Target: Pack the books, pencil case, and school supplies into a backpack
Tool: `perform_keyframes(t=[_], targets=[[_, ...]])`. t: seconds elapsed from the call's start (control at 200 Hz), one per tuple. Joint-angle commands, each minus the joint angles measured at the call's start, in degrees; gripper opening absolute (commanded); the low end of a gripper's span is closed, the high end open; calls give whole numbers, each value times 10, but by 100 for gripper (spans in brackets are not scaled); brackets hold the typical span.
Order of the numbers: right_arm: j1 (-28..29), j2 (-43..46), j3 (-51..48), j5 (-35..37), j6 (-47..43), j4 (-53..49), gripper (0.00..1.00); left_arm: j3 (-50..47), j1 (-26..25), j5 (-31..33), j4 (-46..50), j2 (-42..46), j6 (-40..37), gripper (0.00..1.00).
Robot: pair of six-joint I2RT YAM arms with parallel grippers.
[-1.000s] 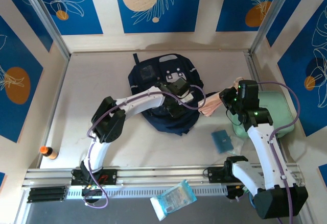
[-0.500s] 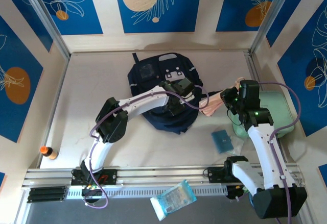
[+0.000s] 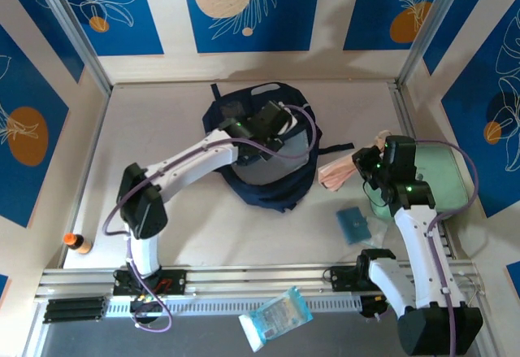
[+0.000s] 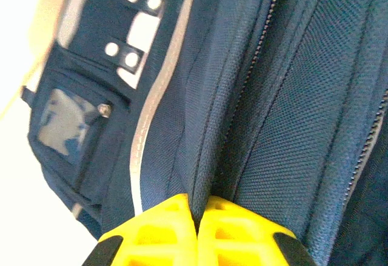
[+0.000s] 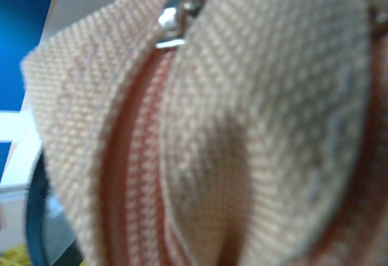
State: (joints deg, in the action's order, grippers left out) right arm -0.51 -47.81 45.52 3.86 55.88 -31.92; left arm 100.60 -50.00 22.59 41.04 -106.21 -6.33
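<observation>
Mid-surface [image 3: 162, 129], the left claw [image 4: 197, 229] is pressing its 2 yellow fingers [image 4: 157, 232] together on a fold of the navy backpack [image 3: 276, 188] beside a zipper. Just right of the bag, the right claw [image 3: 358, 165] is pinching the pink pencil case [image 3: 335, 175]; 1 teal pad [image 3: 353, 225] is lying nearby.

Yellow fingers [image 4: 159, 232] pinching navy backpack [image 4: 291, 96] fold, pale stripe [image 4: 151, 120] beside

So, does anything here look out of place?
The plastic-wrapped blue-white packet lies askew off the pale table, across the slotted rail at its near edge. The little orange-capped tube sits alone at the table's left edge.
</observation>
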Motion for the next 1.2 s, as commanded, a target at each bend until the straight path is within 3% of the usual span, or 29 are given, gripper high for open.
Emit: perform_keyframes(t=[0.0, 0.075, 0.26, 0.465, 0.61, 1.051, 1.196], targets=[[5, -3, -26, -112, -12, 92, 18, -7, 3, -28, -89, 56, 8, 0], [5, -25, -47, -160, 14, 141, 18, -3, 3, -68, -100, 64, 15, 0], [20, -72, -89, -240, 96, 292, 18, 40, 3, -95, -78, 44, 30, 0], [106, -163, -48, -218, 117, 329, 17, 91, -2, -140, -76, 38, 57, 0], [143, -226, -41, -214, 175, 415, 16, 103, -5, -146, -79, 30, 66, 0], [175, -274, 3, -161, 170, 423, 17, 106, -5, -142, -57, 25, 80, 0], [189, -330, -1, -179, 195, 484, 17, 123, -5, -164, -64, 21, 91, 0]])
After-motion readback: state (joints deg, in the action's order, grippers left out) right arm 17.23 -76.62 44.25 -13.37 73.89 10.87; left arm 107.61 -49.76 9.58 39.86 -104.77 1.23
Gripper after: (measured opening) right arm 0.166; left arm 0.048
